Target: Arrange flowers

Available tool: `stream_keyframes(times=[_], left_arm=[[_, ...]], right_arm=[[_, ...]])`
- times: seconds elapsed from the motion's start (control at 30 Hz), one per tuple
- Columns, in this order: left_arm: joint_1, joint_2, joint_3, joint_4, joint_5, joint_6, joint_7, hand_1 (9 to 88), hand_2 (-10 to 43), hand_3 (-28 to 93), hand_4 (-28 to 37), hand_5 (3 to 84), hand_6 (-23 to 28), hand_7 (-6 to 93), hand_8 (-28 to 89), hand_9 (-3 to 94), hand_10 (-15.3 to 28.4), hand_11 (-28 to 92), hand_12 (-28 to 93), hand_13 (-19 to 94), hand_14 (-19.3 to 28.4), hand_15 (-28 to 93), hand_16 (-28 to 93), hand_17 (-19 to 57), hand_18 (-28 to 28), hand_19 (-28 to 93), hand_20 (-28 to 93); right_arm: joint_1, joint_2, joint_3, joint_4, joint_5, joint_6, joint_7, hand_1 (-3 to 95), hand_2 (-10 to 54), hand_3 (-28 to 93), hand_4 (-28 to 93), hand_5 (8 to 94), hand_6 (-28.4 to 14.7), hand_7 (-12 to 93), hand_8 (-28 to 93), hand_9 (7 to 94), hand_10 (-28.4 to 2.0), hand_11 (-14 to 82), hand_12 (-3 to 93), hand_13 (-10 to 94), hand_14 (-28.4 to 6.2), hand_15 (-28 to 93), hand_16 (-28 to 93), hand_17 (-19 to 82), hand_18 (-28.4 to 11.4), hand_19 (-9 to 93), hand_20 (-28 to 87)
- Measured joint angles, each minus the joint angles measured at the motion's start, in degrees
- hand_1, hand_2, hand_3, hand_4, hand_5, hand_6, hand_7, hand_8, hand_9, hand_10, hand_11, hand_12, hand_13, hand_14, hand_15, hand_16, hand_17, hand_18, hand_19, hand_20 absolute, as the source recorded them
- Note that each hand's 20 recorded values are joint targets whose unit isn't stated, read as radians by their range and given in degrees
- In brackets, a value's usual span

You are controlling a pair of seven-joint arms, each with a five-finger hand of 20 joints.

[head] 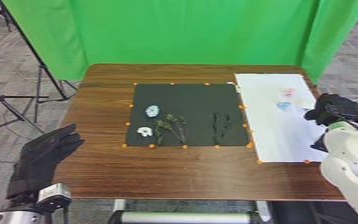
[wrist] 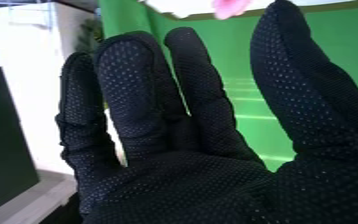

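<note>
Mid-frame on the bench (head: 167, 175), the black mat (head: 184, 92) carries a pale blue flower (head: 152, 111), a white flower (head: 144, 131) below it and green sprigs (head: 178, 131). Right of centre, a pink flower (head: 288, 92) and a light-blue flower (head: 284, 105) lie on the white sheet (head: 286, 140). The left hand (head: 42, 159), lower left, has its fingers extended; the right hand (head: 337, 109), at the right edge, has its fingers partly curled.

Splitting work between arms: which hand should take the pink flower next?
Right, likely. The right hand is at the white sheet, near the pink flower; the left hand is left of the black sheet.
</note>
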Motion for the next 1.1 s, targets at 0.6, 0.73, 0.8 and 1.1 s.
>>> stream_keyframes(times=[0.6,0.73,0.8,1.1], left_arm=[[-1.1,-0.06,0.62,0.35,0.16,-0.42,-0.36,27.6,4.2,82,-14.1,47.8,14.7,15.4,-8,41.1,22.7,39,11,28,28.2,61,-12,-9.5,21.8,56,16],[-1.1,-0.14,0.68,0.40,0.16,-0.45,-0.38,27.5,4.2,82,-14.0,47.8,14.6,15.5,-8,41.0,22.8,39,12,28,28.3,61,-12,-9.5,21.8,56,16],[-1.2,-0.21,0.69,0.41,0.17,-0.46,-0.41,27.5,4.1,82,-14.0,47.7,14.6,15.4,-8,41.1,22.8,39,11,28,28.3,61,-12,-9.6,21.8,56,16],[-2.0,-0.38,1.10,0.66,0.29,-0.76,-0.72,27.5,4.1,82,-13.9,47.7,14.6,15.4,-8,41.1,22.8,39,11,28,28.3,61,-12,-9.6,21.9,56,16]], right_arm=[[2.3,-1.7,0.3,6.9,1.1,-4.1,3.4,34.4,-9.5,83,-28,53.0,-6.1,18,-12,52.0,-17.3,16.5,15.8,61,-10.8,77,15,23,-22.6,83,18],[2.9,-2.0,-0.3,7.2,1.1,-4.1,3.5,34.4,-9.5,83,-28,51.9,-6.1,17,-12,51.8,-17.2,16.5,15.8,61,-10.8,77,15,23,-22.6,83,17],[3.3,-2.1,-0.8,7.5,1.0,-4.1,3.5,34.3,-9.5,83,-28,51.4,-6.0,17,-12,51.7,-17.1,16.3,15.7,61,-10.8,77,15,23,-22.6,83,17],[5.5,-3.0,-3.0,9.0,1.0,-4.3,3.5,34.9,-9.5,83,-28,50.7,-3.6,17,-12,52.8,-14.5,15.7,15.3,61,-11.0,77,15,23,-22.7,83,17]])
